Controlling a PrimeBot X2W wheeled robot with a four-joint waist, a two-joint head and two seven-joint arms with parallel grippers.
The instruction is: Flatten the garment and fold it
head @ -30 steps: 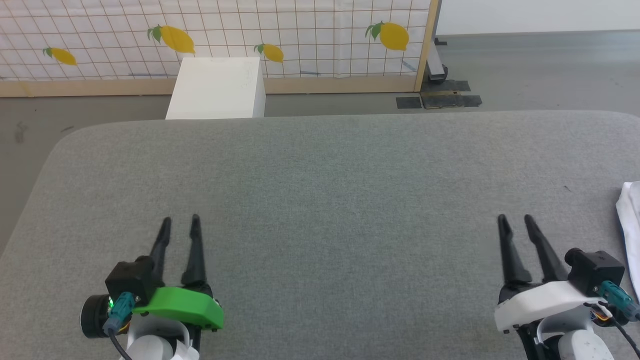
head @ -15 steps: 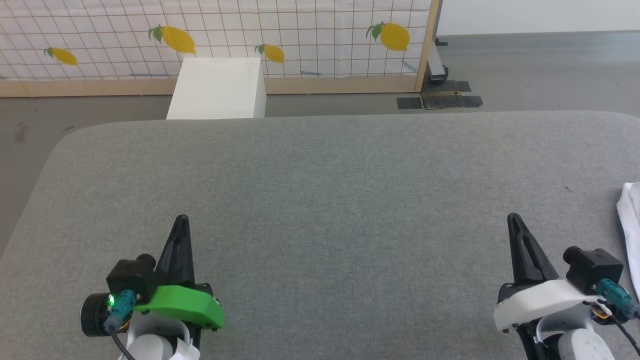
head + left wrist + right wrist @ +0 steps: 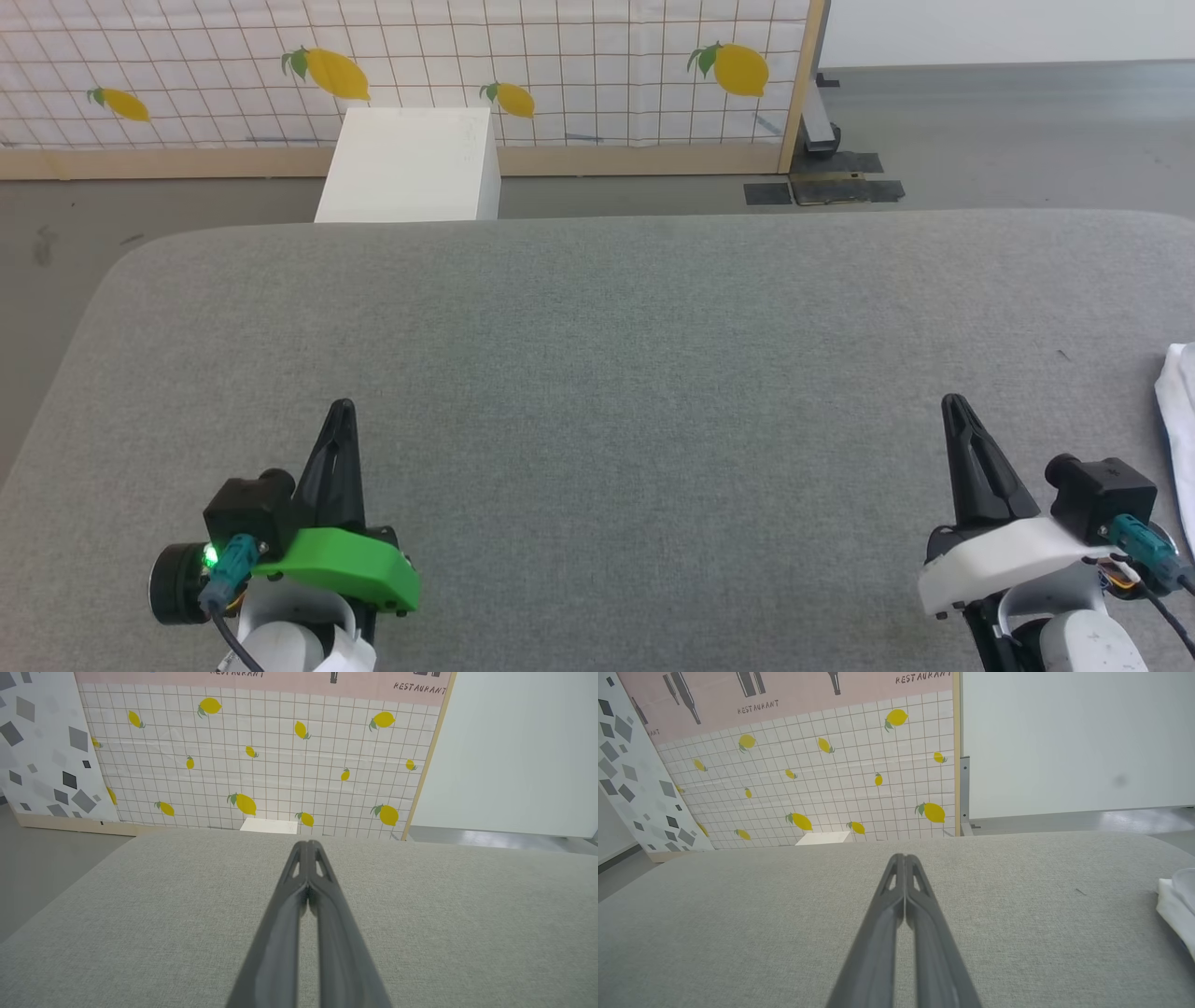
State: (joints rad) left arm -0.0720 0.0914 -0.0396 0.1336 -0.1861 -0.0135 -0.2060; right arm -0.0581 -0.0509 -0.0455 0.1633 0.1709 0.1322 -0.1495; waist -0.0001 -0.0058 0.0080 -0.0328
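A white edge of the garment (image 3: 1178,411) lies at the table's far right, mostly cut off by the frame; the same white fabric (image 3: 1176,900) shows at the right edge of the right wrist view. My left gripper (image 3: 342,407) hovers well above the front left of the grey table, shut with nothing in it, and its fingertips (image 3: 308,845) meet in its own wrist view. My right gripper (image 3: 954,401) sits at the front right, shut and empty, a short way left of the garment. Its closed tips (image 3: 901,857) point across bare cloth.
The grey fabric-covered table (image 3: 607,355) spans the view, with rounded far corners. Beyond its far edge stands a white box (image 3: 411,166) on the floor, in front of a lemon-patterned partition (image 3: 560,56) with a wooden frame.
Both grippers have closed from open to shut on nothing. The arms have stayed in place, and the head view has shifted slightly.
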